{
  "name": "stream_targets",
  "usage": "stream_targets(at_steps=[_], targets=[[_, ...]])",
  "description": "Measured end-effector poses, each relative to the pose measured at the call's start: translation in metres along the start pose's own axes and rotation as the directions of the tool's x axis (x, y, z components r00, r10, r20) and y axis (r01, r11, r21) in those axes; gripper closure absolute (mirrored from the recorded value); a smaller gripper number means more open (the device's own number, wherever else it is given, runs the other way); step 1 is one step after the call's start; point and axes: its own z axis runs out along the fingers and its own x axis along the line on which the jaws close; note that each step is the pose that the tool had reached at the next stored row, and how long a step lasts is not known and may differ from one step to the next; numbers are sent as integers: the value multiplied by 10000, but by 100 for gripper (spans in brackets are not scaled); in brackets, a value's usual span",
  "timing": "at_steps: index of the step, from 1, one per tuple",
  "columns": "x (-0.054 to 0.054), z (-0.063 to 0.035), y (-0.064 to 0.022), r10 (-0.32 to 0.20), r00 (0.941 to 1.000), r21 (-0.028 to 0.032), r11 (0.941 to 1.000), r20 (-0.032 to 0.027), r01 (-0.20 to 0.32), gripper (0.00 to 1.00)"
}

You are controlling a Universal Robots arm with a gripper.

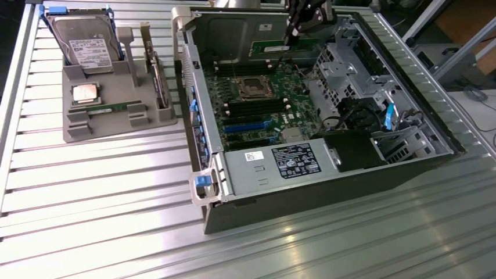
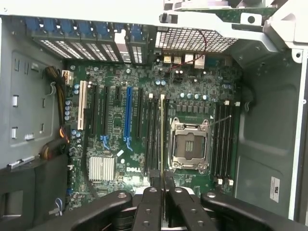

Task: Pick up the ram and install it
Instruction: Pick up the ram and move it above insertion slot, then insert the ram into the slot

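My gripper [image 1: 293,36] hangs over the far end of the open computer case [image 1: 403,174], above the motherboard [image 1: 263,99]. In the wrist view its black fingers [image 2: 150,202] stand close together, shut on the ram [image 2: 162,134]. The ram shows edge-on as a thin pale strip running along the memory slots [image 2: 154,139] beside the empty processor socket [image 2: 189,147]. Whether its lower edge touches a slot I cannot tell. A second green ram stick [image 1: 104,108] lies flat in the grey holder [image 1: 116,125] at the exterior view's left.
The grey holder also carries a hard drive [image 1: 83,43], a square silvery processor [image 1: 85,93] and an upright card [image 1: 159,75]. Inside the case are the power supply [image 1: 287,163], drive cages [image 1: 349,64] and cables. The case walls rise around the motherboard.
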Motion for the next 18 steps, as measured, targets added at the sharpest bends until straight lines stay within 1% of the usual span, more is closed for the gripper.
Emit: stream_targets(at_steps=[6,8,18], targets=[[12,-9,-187,0,10000,0,10000,0,0,88],[14,-10,-225,0,10000,0,10000,0,0,88],[14,-10,-226,0,10000,0,10000,-1,0,88]])
